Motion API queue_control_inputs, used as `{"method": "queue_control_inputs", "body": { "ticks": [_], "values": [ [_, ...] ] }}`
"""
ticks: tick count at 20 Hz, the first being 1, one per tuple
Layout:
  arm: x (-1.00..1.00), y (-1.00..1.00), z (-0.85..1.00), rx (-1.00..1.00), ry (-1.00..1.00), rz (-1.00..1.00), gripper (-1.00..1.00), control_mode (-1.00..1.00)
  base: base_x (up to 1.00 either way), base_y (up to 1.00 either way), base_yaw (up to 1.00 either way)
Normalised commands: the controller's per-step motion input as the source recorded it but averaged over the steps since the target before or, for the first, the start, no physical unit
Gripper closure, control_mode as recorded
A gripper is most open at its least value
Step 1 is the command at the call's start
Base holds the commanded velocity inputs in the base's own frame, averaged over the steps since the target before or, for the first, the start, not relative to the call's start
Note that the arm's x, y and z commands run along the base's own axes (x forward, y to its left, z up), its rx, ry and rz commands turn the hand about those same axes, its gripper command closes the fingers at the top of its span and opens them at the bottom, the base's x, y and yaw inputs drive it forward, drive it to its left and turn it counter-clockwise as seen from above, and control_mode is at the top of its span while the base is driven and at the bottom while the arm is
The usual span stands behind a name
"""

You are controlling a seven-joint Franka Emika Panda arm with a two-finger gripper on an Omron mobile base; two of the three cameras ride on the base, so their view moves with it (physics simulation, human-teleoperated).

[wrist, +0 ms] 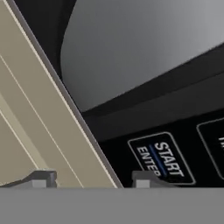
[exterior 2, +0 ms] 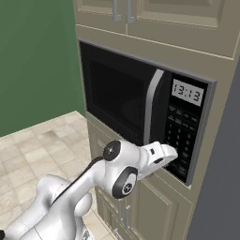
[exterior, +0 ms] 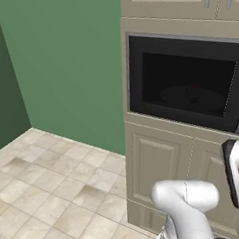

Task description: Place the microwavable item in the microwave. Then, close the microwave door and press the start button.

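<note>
The microwave (exterior 2: 140, 101) sits in beige cabinetry with the microwave door (exterior: 187, 82) shut flat against it. Behind the dark glass I make out the round turntable (exterior: 190, 96) and a faint small shape on it, too dim to name as the microwavable item. My gripper (exterior 2: 173, 153) is at the lower left of the control panel (exterior 2: 185, 129). In the hand view the gripper (wrist: 92, 180) has its fingertips (wrist: 144, 179) apart with nothing between them. The right tip is just below the START button (wrist: 162, 159).
The door's grey vertical handle (exterior 2: 152, 105) runs just left of the panel, close above my hand. Lower cabinet doors (exterior: 159, 164) lie under the oven. A dark grey wall (exterior 2: 225, 187) closes in on the right. Tiled floor (exterior: 46, 196) opens to the left.
</note>
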Motion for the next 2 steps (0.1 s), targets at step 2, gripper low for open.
{"method": "queue_control_inputs", "body": {
  "ticks": [2],
  "values": [
    [0.25,-0.29,-0.07,0.00,-0.14,0.06,-1.00,-1.00,0.00,0.00,0.00]
  ]
}}
